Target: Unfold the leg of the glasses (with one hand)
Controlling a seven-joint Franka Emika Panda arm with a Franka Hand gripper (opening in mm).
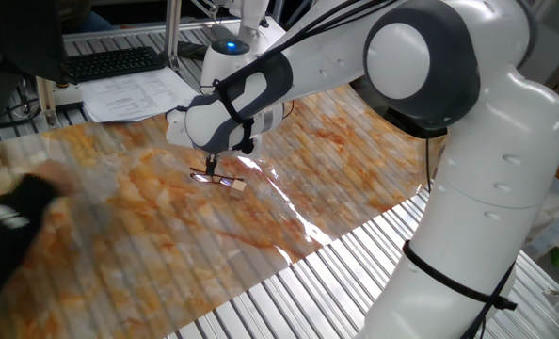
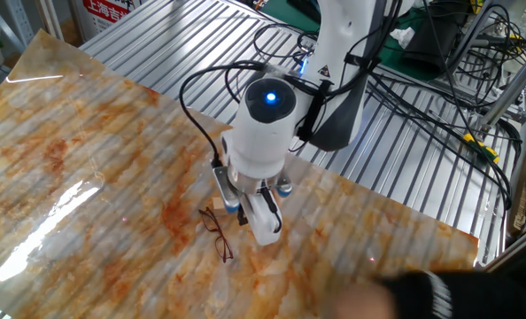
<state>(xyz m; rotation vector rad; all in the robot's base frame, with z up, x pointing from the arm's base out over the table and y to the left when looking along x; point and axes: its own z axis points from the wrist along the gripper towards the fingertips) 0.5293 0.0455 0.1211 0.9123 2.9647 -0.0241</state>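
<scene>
One fixed view looks from beside the arm's base, close, across the table toward the gripper [image 1: 210, 168]; the other faces it from opposite, higher. Both share the marbled sheet [image 2: 86, 168] beneath the gripper [image 2: 256, 217]

We see the gripper [image 1: 208, 167] poised over the glasses [image 1: 207, 176] on the marbled desk [image 1: 336, 179], a wooden cube [image 1: 237, 186] just beside them, a blurred sleeve [image 1: 7, 226] at left.

gripper [image 2: 261, 215] crowds glasses [image 2: 217, 232] from right; wooden cube [image 1: 237, 186] beside them; desk [image 2: 86, 177] open on left.
</scene>
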